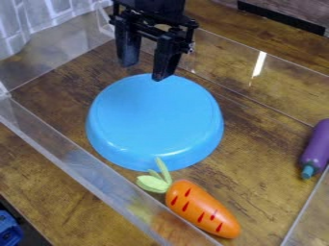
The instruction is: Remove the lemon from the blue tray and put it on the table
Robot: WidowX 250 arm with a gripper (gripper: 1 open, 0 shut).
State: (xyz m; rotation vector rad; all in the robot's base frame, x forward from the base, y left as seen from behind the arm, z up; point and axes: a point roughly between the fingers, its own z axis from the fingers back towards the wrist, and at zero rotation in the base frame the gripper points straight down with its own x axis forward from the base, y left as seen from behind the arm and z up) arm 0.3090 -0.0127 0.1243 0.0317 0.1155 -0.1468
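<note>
Brown wood grain runs across the table (257,101), with a clear wall (80,159) slanting along its left side, probably to keep things from rolling off. The blue tray (154,120) sits toward the left part of the table, its broad face turned up to us. A toy carrot (202,209) lies by the near edge, leafy end toward the tray; it looks simply set aside, as does the purple toy (316,149) over at the right edge.

The dark pincer (144,67) hangs above the tray's far rim, its two fingers apart with a gap between them, and I can't make out anything gripped. Perhaps it is held high to get clear of the tray, or to line up for a reach. As for the lemon, I can't spot it anywhere from here, so I can't say which side of the pincer it lies on, or whether it's already down.
</note>
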